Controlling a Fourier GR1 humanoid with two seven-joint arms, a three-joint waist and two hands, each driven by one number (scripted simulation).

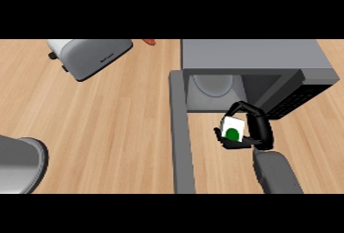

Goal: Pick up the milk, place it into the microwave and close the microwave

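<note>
I see the microwave [255,57] open, its door [181,136] swung out toward me. My right hand [259,132] has its fingers curled round the milk [232,129], just outside the opening, seemingly above the counter [101,127]. So the pickup is done; placing it inside and closing the door remain. My left hand isn't visible.

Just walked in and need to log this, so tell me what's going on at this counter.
The robot's right hand has its fingers curled round a white milk carton with a green mark, holding it just in front of the microwave. The microwave door stands open, swung out toward the robot, and the carton is not yet inside. A toaster sits at the counter's far left. The left hand is out of view.
</note>
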